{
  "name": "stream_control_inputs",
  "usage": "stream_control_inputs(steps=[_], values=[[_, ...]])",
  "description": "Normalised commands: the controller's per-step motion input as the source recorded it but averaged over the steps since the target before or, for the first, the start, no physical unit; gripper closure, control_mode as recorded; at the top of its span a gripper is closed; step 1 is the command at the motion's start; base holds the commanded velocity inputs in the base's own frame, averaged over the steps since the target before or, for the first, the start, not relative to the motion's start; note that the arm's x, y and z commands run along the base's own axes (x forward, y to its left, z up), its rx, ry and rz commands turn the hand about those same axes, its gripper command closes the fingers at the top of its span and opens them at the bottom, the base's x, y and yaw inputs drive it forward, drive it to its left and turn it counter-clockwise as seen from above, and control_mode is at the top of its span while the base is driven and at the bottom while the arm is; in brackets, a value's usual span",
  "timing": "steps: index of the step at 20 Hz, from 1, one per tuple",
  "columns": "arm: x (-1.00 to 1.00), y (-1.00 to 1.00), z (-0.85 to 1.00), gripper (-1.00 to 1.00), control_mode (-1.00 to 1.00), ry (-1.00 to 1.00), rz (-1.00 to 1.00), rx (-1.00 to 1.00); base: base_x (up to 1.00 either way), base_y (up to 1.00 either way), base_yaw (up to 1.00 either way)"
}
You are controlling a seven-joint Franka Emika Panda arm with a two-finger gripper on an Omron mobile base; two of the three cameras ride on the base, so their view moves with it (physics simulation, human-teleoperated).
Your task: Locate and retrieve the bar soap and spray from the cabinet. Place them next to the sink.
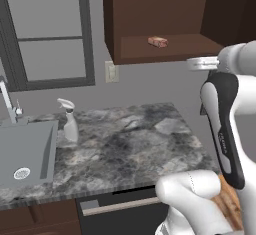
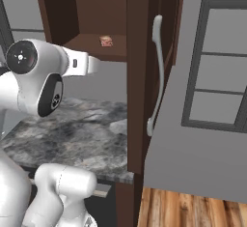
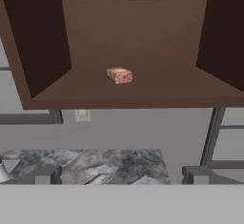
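Cabinet [image 3: 143, 37] front stands open; only bar soap [image 3: 119, 75] occupies its shelf.

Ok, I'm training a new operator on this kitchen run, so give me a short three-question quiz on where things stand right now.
1. True or false: the small reddish-orange bar soap lies on the shelf of the dark reddish-brown wooden cabinet.
2. Where does the pale grey-white spray bottle stand? A) inside the cabinet B) on the marbled grey stone counter beside the grey metal sink C) in the sink basin
3. Fill in: the robot's gripper faces the cabinet with its jaws ____ and nothing between them.

Key: 1 true; 2 B; 3 open.
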Motion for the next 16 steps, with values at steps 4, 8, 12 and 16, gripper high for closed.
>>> stream_control_inputs(steps=[4, 8, 12, 16], values=[[0.19, 0.01, 0.15, -1.00, -1.00, 0.05, -0.01, -0.03, 0.00, 0.00, 0.00], [0.36, 0.00, 0.06, -1.00, -1.00, 0.10, 0.00, -0.05, 0.00, 0.00, 0.00], [0.53, 0.00, 0.00, -1.00, -1.00, 0.01, 0.07, 0.01, 0.00, 0.00, 0.00], [0.43, 0.00, 0.00, -1.00, -1.00, 0.00, 0.03, 0.02, 0.00, 0.00, 0.00]])
